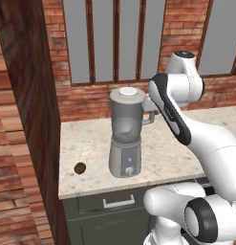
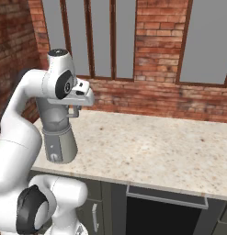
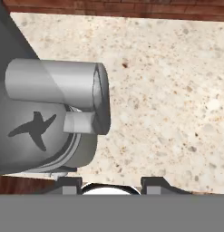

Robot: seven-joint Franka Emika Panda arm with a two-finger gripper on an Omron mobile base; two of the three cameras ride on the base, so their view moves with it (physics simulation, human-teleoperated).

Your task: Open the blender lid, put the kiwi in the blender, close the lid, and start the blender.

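The gripper [image 3: 111,183] showed in the hand view as two small dark fingertips [image 3: 69,183] at the bottom edge, well apart with a white rounded shape showing between them. They stood apart from the blender [image 3: 50,131], which lay ahead and to the left in that view: the translucent jar, its dark blade star inside, and the side handle jutting toward the middle of the picture. The speckled counter [image 3: 168,90] spread beyond the fingertips, bare stone up to a strip of brick wall.

In the left base view the white arm reached up just beside and behind the blender [image 1: 125,136], on its handle side, with the hand mostly hidden by the arm itself. The blender lid [image 1: 127,93] sat flat on the jar's rim, closed. The kiwi [image 1: 80,168] lay on the counter [image 1: 86,143] to the left of the blender's base, near the front edge, well apart from the arm.
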